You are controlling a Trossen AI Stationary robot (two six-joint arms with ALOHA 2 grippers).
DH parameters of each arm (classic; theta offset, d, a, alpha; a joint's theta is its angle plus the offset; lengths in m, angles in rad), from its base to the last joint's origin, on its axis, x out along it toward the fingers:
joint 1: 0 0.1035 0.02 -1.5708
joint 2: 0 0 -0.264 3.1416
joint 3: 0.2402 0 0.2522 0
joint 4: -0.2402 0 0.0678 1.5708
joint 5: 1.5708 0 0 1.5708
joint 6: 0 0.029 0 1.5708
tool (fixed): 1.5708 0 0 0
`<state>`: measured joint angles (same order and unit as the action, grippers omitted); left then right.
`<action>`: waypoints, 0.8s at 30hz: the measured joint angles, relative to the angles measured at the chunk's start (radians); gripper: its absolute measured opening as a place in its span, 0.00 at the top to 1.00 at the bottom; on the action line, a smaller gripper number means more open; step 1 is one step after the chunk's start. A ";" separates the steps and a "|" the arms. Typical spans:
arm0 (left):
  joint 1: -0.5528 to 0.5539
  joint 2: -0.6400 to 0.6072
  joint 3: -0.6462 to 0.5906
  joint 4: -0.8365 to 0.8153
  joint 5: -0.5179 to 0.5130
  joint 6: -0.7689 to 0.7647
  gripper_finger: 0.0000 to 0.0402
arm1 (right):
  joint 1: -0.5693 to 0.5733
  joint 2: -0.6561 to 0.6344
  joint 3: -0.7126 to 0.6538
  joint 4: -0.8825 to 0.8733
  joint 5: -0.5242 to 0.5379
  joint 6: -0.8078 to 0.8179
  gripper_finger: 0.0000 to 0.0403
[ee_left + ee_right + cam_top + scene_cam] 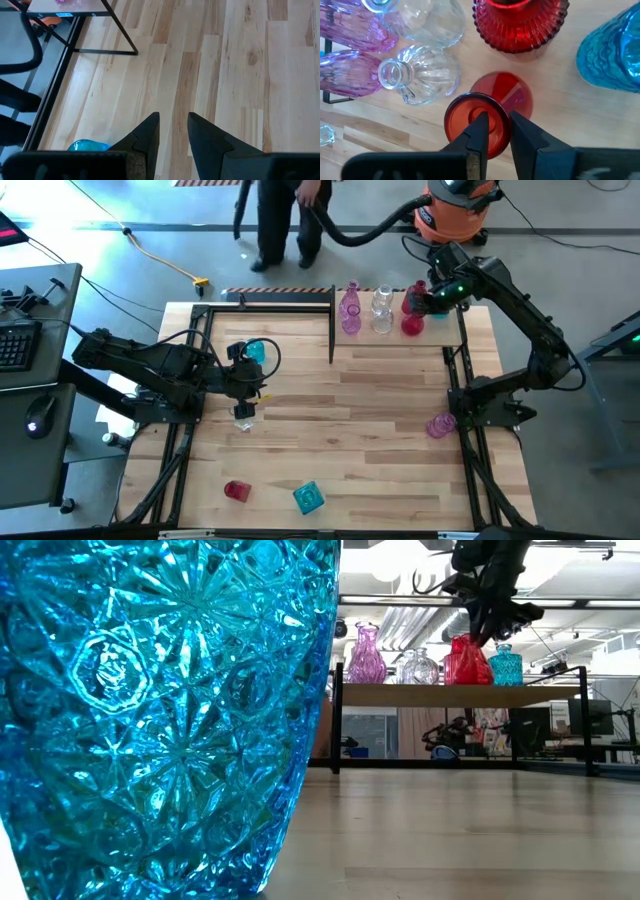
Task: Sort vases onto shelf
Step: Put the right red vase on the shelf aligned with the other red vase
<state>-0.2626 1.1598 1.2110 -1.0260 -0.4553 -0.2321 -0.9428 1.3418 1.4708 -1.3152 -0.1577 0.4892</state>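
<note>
Tabletop (pixel 330 440) of light wood is seen from above, with the raised shelf (pixel 300 305) at its far edge. Shelf is loaded with vases: pink ones (pixel 350 310), clear ones (pixel 382 312), a red ribbed one (pixel 517 22) and a teal one (pixel 506 665). Right arm is reached over the shelf; right gripper (pixel 496 125) is positioned directly over the flared rim of a small red vase (pixel 492 112) standing upright on the shelf, just beside a clear vase (pixel 422 75). Its jaws are set narrow, fingertips at the rim; whether the rim is pinched or merely touched cannot be told. Left arm is parked over the table's left side, left gripper (pixel 174 125) pointed down at bare wood, jaws slightly apart and nothing held; a teal vase (pixel 256 352) is just beside it. Loose on the table: a pink vase (pixel 440 425) at the right edge, a red one (pixel 237 491) and a teal cut-glass one (pixel 309 498) near the front edge.
</note>
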 joint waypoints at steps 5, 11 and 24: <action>0.000 0.000 0.000 0.000 0.000 0.000 0.78 | 0.000 0.000 0.000 0.020 0.023 0.000 0.87; 0.000 0.000 0.000 0.000 0.000 0.000 0.78 | 0.000 0.000 0.000 0.026 0.039 -0.001 0.87; 0.000 0.000 0.000 0.000 0.000 0.000 0.78 | 0.000 0.000 0.000 0.042 0.034 -0.019 0.87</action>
<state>-0.2624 1.1599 1.2110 -1.0260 -0.4555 -0.2321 -0.9425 1.3418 1.4708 -1.2728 -0.1238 0.4702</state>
